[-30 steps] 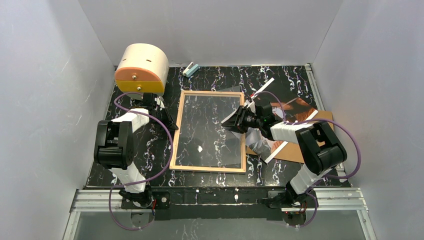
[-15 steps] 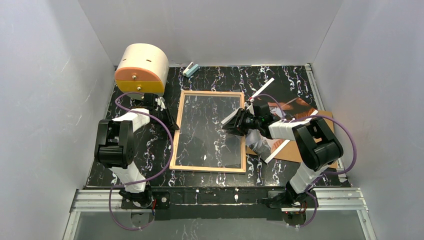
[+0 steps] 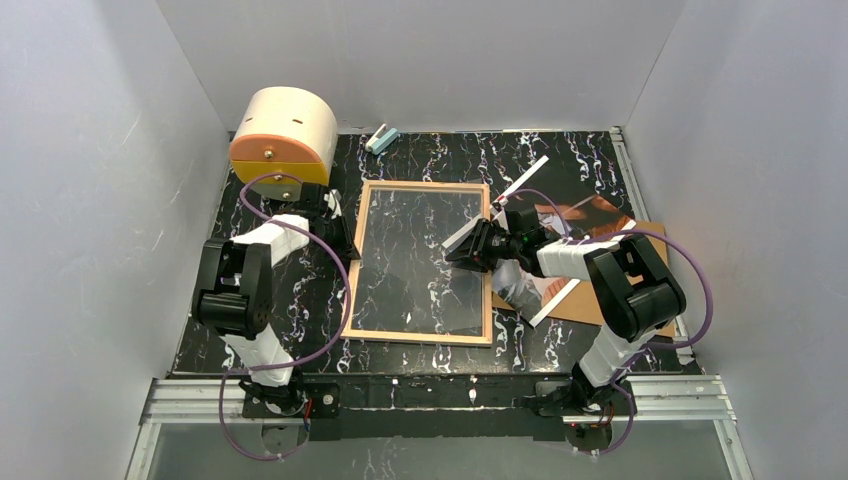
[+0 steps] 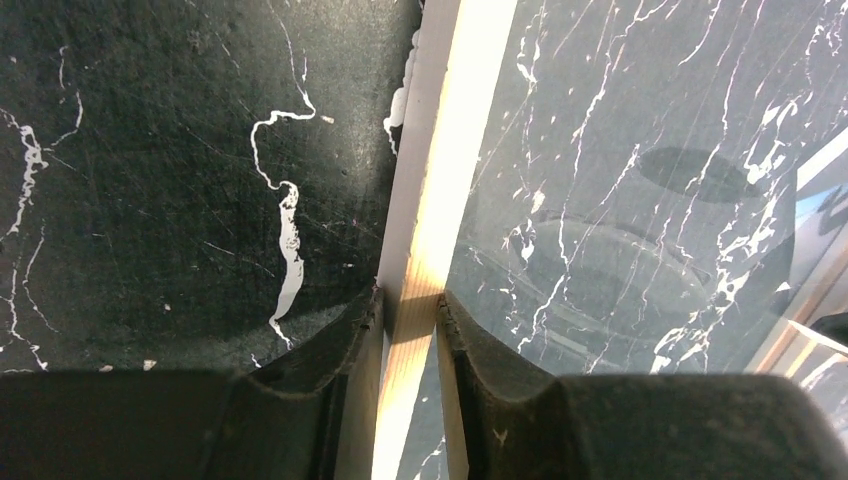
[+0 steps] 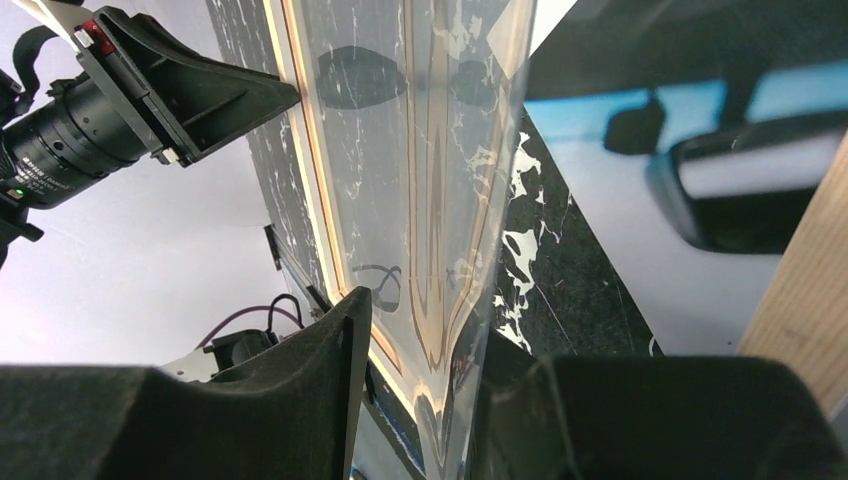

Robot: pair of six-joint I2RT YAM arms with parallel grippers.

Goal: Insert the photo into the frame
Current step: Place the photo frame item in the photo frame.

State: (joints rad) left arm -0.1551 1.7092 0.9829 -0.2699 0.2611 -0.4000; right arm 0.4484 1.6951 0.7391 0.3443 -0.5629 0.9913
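The frame (image 3: 415,337), a light wood rim round a clear pane (image 3: 410,270), lies flat mid-table. My left gripper (image 3: 349,244) is shut on its left rim; in the left wrist view the fingertips (image 4: 365,320) press both sides of the wood rim (image 4: 450,150). My right gripper (image 3: 455,250) reaches over the right rim. In the right wrist view it (image 5: 425,335) straddles the raised edge of the clear pane (image 5: 450,150), one finger behind the pane, the other a small gap away. The photo (image 3: 580,215), white-bordered, lies at an angle right of the frame, also in the right wrist view (image 5: 650,130).
A brown backing board (image 3: 598,305) lies under the photo's right part. A cream and orange round box (image 3: 285,135) stands at the back left. A small light-blue object (image 3: 381,138) lies by the back wall. White walls close three sides.
My left gripper has barely moved and clasps the frame's left rim. My right arm has lowered and drawn in slightly, its gripper staying at the frame's right side.
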